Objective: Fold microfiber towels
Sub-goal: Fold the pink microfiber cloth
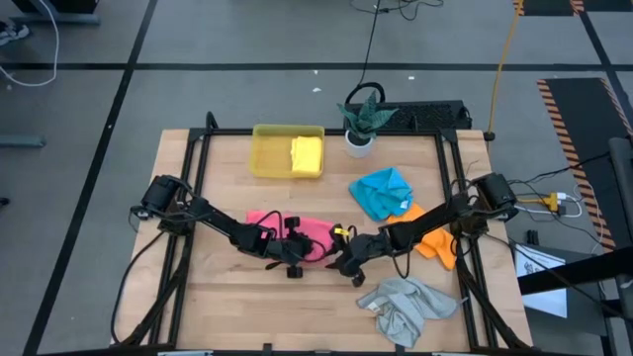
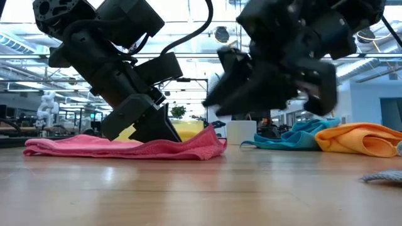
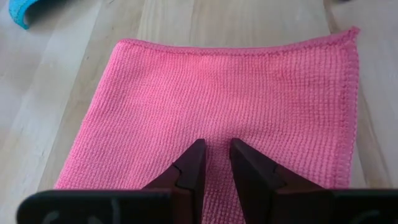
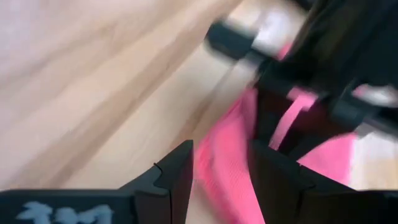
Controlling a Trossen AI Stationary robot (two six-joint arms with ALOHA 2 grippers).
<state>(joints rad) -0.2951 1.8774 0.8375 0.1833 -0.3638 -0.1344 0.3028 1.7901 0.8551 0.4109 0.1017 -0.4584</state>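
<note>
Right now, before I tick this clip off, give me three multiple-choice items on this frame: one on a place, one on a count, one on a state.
1. Where does the yellow towel lie?
A. In the yellow tray
B. Under the potted plant
C. On the grey towel

2. How many towels lie on the bare tabletop, outside the tray?
A. Two
B. Four
C. Six

3. What is the left gripper doing?
A. Hanging high over the floor
B. Pressing down on the flat pink towel
C. Lifting the blue towel

Key: 1 A, the high view shows it folded inside the tray. 2 B, pink, blue, orange and grey. 3 B, the left wrist view shows its narrowly parted fingers resting on pink cloth; the right gripper hangs open by that towel's edge.
</note>
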